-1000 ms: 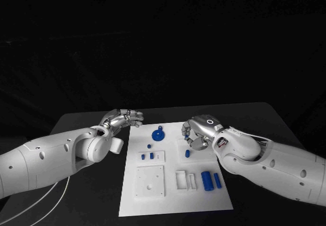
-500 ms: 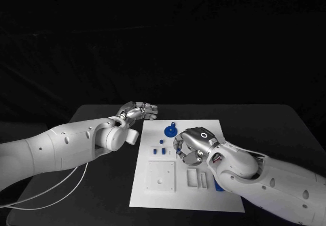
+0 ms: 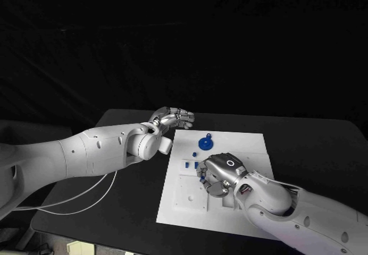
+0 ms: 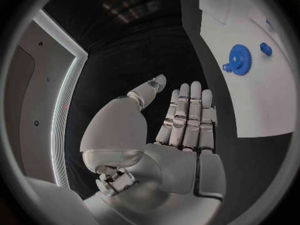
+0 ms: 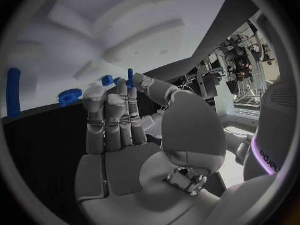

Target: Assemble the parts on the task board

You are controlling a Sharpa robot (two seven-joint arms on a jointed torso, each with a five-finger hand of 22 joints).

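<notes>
Two hands work at the white task board (image 3: 253, 142) in the middle of the black tabletop (image 3: 322, 149). No writing on board or parts can be read. Left hand (image 3: 173, 118) hovers off the board's far left corner, fingers straight, apart, holding nothing. Right hand (image 3: 218, 172) hangs over the board's centre, fingers curled, pinching a small blue piece. Blue gear (image 3: 205, 143) lies beyond it; small blue pieces (image 3: 191, 164) lie beside it.

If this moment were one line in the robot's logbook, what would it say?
left hand: empty, off the task board's far left corner | right hand: over board's middle, small blue piece held | blue gear: lying untouched
</notes>
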